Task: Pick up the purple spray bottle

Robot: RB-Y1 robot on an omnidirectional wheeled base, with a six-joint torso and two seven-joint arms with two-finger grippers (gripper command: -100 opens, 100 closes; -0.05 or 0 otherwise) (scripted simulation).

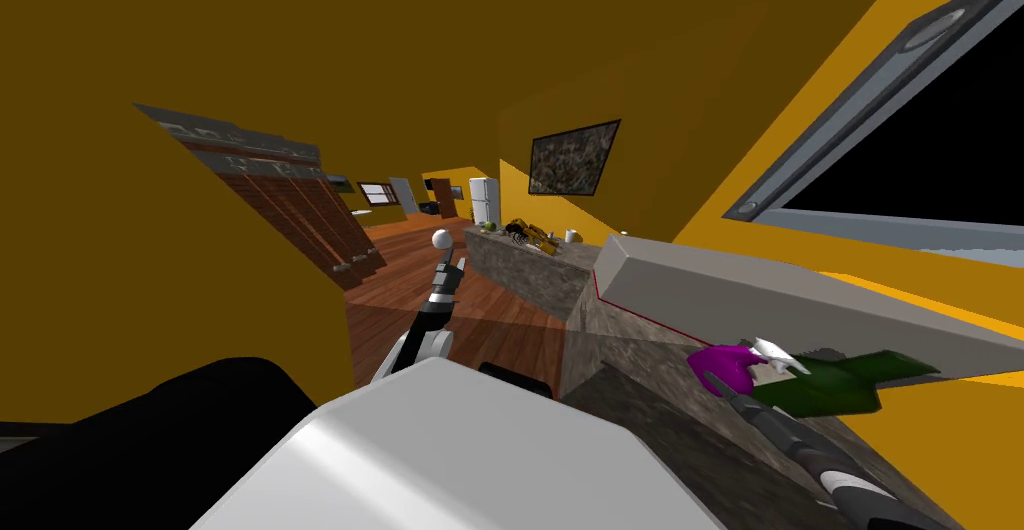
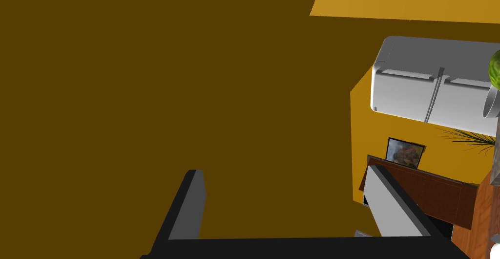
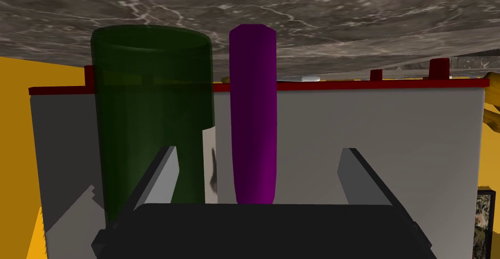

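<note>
My right pincer [image 3: 257, 149] is closest to the lens. Its dark body lies across the foreground and its two grey fingers [image 3: 163, 173] are spread wide, pinching nothing. The purple spray bottle [image 3: 253, 109] stands in the gap between them, roughly midway and touching neither. Its near end drops behind the pincer's body and its far end meets the marbled table [image 3: 317, 7]. Just beside it stands a green bottle [image 3: 151, 109], dark, see-through and wider, and one finger overlaps it in my view. Between the two bottles, close to the pincer, a small white patch [image 3: 209, 165] carries a dark smudge. I cannot read it as writing, nor tell which bottle it belongs to. Behind both runs a long grey box [image 3: 371, 134] with a red rim.

From the head camera the purple spray bottle [image 1: 722, 366] is on the table [image 1: 640, 384] to my right, with a white piece [image 1: 780, 356] at its end. The green bottle [image 1: 845, 379] is just to its right and the grey box [image 1: 720, 289] lies on the far side of both. My right arm [image 1: 800, 444] reaches up to the purple bottle.

My left pincer [image 1: 453, 270] is held up well to the left, over the wooden floor [image 1: 500, 324]. Its fingers [image 2: 188, 207] are spread and hold nothing.
</note>
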